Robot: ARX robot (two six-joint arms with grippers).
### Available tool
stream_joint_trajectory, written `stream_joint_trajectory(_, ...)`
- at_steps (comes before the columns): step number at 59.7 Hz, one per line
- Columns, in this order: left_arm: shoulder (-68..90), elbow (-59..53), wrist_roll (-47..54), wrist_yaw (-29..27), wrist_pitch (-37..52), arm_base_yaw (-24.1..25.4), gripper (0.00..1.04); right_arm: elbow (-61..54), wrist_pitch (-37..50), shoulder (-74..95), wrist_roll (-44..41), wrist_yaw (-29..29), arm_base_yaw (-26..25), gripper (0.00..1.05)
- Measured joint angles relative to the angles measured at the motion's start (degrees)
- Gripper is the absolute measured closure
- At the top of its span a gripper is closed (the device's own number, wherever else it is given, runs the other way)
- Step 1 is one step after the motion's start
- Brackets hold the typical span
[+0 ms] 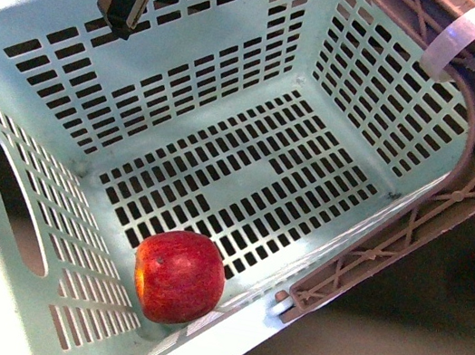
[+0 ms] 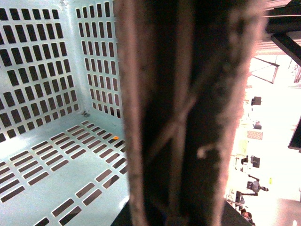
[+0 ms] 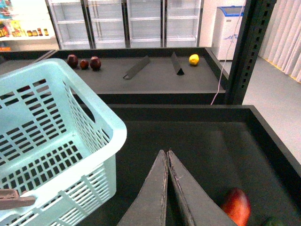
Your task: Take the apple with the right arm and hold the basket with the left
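A red-orange fruit (image 3: pixel 236 205) lies beside right end effector (image 3: pixel 167 153), fingers pressed together, empty. At basket (image 1: pixel 27 16) far wall, left end effector (image 1: pixel 123 15), grip cannot be told. In basket's near corner: apple (image 1: pixel 179 276).

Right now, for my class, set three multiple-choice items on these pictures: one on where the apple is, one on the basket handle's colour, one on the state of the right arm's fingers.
1. Where is the apple? A) on the basket floor B) on a dark shelf C) balanced on the rim
2. What colour is the handle? A) mint green B) brownish-mauve C) yellow
3. How are the right fingers? A) spread wide B) gripping fruit C) closed together, empty
Answers: 1 A, it lies in the floor's near corner; 2 B, it contrasts with the mint walls; 3 C, the tips meet with nothing between.
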Motion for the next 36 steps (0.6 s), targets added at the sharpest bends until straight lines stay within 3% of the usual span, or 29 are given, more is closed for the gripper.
stream_joint_trajectory(36,0.0,0.0,0.11,-0.17,0.0,0.02,0.99,-0.02,-13.55,-13.92,0.0,0.0,0.0,1.03)
